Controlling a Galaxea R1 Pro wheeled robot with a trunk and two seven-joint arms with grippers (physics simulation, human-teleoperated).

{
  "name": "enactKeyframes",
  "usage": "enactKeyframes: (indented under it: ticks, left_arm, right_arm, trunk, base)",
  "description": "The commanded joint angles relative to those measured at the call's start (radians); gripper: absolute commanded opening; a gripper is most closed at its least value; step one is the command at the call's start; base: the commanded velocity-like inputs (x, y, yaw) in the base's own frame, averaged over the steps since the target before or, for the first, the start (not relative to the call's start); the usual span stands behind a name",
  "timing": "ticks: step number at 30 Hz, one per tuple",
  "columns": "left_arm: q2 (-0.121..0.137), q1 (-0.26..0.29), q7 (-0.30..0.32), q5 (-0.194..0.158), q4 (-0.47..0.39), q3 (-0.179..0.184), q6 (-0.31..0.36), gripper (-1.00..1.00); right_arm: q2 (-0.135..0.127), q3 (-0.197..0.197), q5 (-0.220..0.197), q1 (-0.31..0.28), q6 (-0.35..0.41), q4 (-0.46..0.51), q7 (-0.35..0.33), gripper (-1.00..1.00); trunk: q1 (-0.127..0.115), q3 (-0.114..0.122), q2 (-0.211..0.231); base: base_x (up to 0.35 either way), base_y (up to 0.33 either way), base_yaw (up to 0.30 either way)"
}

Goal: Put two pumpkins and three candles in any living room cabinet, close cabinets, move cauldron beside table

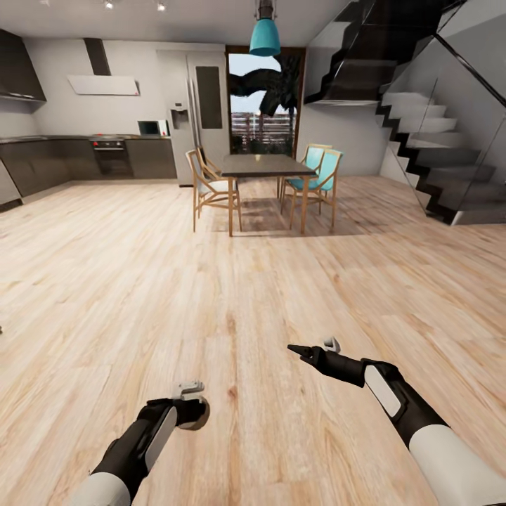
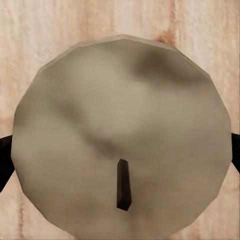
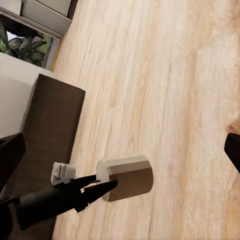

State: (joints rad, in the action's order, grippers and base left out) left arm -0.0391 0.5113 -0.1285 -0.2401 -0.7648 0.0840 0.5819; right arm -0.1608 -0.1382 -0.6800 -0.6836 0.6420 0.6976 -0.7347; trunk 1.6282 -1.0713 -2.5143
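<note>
Pincer, left [image 1: 191, 407]: clenched on a short stubby brown candle with a pale beige top [image 1: 199, 414], held upright above the floor. In the right wrist view its dark fingertips [image 3: 107, 186] press against the candle's pale end [image 3: 127, 177]. In the left wrist view the candle's top [image 2: 120, 125] lies between the two black fingers [image 2: 3, 162], with a small dark wick [image 2: 122, 185] standing off-centre.

Pincer, right [image 1: 313, 348]: released, its jaws spread wide with nothing between them. It is higher and farther forward than the left pincer and well apart from it.

Light plank wooden floor [image 1: 253, 281]: runs across the whole room under both arms.

Grey staircase with glass balustrade [image 1: 436, 140]: rises along the far right wall.

Dark grey kitchen units [image 1: 63, 158]: line the far left wall, with a built-in oven [image 1: 111, 156] and a white extractor hood [image 1: 105, 84] above.

Silver tall refrigerator [image 1: 200, 105]: stands just beside the kitchen units.

Long low dark-brown wooden cabinet [image 3: 50, 130]: seen in the right wrist view, standing on the floor against a white wall, apart from the candle. Whether its fronts are open or closed cannot be told.

Dark dining table with wooden legs [image 1: 263, 167]: stands at the far middle of the room.

Chairs: two pale wooden ones [image 1: 207, 186] on the near left of the dining table, two teal ones [image 1: 320, 172] on its right.

Teal pendant lamp [image 1: 265, 36]: hangs above the dining table.
</note>
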Motion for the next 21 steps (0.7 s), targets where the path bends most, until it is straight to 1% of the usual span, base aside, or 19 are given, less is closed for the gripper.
enactKeyframes:
  ticks: [1,3,5,6,8,9,11,13,16,19,21]
  left_arm:
    - [0.014,0.001,-0.009,-0.027,-0.010,0.001,0.025,-1.00]
    - [0.027,0.002,-0.010,-0.044,-0.042,-0.019,0.078,-1.00]
    - [0.032,0.001,-0.010,-0.055,-0.098,-0.053,0.143,-1.00]
    - [0.035,0.001,-0.010,-0.059,-0.139,-0.078,0.199,-1.00]
    - [0.038,-0.001,-0.011,-0.061,-0.190,-0.115,0.274,-1.00]
    - [0.039,-0.002,-0.011,-0.061,-0.212,-0.137,0.307,-1.00]
    - [0.040,-0.003,-0.013,-0.060,-0.246,-0.181,0.351,-1.00]
    - [0.040,-0.004,-0.015,-0.055,-0.258,-0.196,0.361,-1.00]
    - [0.041,-0.005,-0.018,-0.051,-0.266,-0.205,0.364,-1.00]
    - [0.041,-0.005,-0.020,-0.050,-0.268,-0.207,0.366,-1.00]
    - [0.041,-0.006,-0.020,-0.050,-0.269,-0.208,0.366,-1.00]
  right_arm:
    - [-0.002,-0.003,-0.007,-0.001,0.005,0.000,0.002,1.00]
    - [-0.003,-0.003,-0.008,-0.001,0.005,0.000,0.002,1.00]
    - [-0.003,-0.003,-0.008,-0.001,0.005,0.000,0.001,1.00]
    - [-0.002,-0.003,-0.009,-0.001,0.005,0.000,0.000,1.00]
    - [-0.001,-0.003,-0.009,-0.001,0.005,0.000,0.000,1.00]
    - [0.000,-0.003,-0.010,-0.001,0.005,0.000,0.001,1.00]
    - [0.001,-0.003,-0.010,-0.001,0.006,0.000,0.001,1.00]
    - [0.001,-0.003,-0.010,-0.001,0.006,0.000,0.001,1.00]
    - [0.002,-0.003,-0.010,-0.001,0.008,-0.001,0.001,1.00]
    - [0.002,-0.003,-0.010,-0.001,0.006,-0.001,0.003,1.00]
    - [0.001,-0.003,-0.010,-0.001,0.006,0.000,0.003,1.00]
  trunk:
    - [-0.001,0.003,0.000]
    - [-0.001,0.011,0.000]
    - [-0.002,0.018,0.001]
    - [-0.003,0.022,0.001]
    - [-0.003,0.022,0.001]
    - [-0.003,0.022,0.001]
    - [-0.003,0.022,0.001]
    - [-0.003,0.023,0.001]
    - [-0.003,0.024,0.001]
    - [-0.003,0.025,0.001]
    - [-0.003,0.025,0.001]
  base:
    - [0.000,0.000,0.000]
    - [0.000,0.000,0.000]
    - [0.000,0.000,0.000]
    - [0.000,0.000,0.000]
    - [0.000,0.000,0.000]
    - [0.000,0.000,0.000]
    - [0.000,0.000,-0.021]
    - [0.003,0.000,-0.148]
    - [0.098,0.000,-0.231]
    - [0.253,0.000,-0.246]
    - [0.305,0.000,-0.119]
